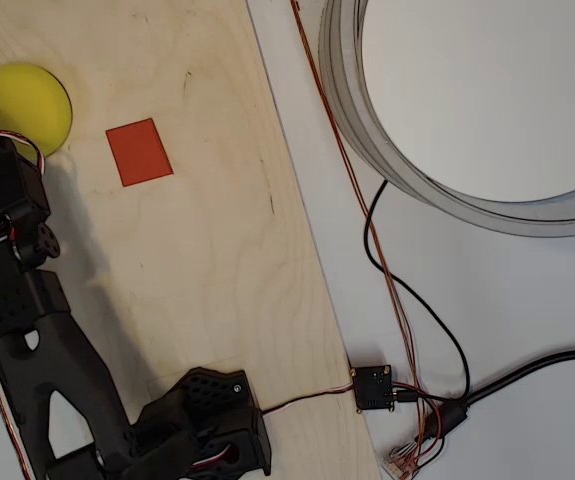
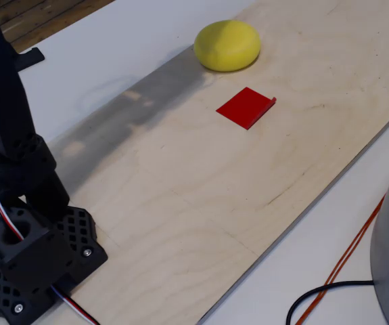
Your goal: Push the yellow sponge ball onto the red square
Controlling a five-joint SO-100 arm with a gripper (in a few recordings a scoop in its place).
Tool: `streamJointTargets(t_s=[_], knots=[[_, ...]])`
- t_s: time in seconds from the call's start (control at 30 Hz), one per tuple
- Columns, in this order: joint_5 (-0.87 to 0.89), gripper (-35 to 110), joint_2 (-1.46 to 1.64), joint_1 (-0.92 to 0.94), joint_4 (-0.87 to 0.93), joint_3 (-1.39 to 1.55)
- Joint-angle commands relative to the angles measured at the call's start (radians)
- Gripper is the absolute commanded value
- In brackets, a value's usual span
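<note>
Seen from overhead, the yellow sponge ball (image 1: 25,107) is parked near the board's left edge, just left of the red square (image 1: 139,151), not on it. The claw's state can't be told. In the fixed view, a glancing nudge could roll the ball (image 2: 227,45) off the tabletop (image 2: 201,203); plenty of bare wood is left beyond the square (image 2: 246,107).

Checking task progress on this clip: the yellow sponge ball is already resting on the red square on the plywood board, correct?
Not quite. The yellow sponge ball lies beside the red square, apart from it, on the plywood board; both the fixed and overhead views show bare wood between them.
</note>
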Motion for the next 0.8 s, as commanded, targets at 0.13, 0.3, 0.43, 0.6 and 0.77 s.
streamJointTargets(t_s=[0.13,0.3,0.43,0.6,0.77], knots=[[0.064,17,-0.104,-0.015,0.100,-0.178],[0.107,18,-0.169,-0.017,0.150,-0.252],[0.149,18,-0.221,-0.005,0.213,-0.336],[0.172,18,-0.272,0.005,0.252,-0.402],[0.222,17,-0.316,0.023,0.279,-0.451]])
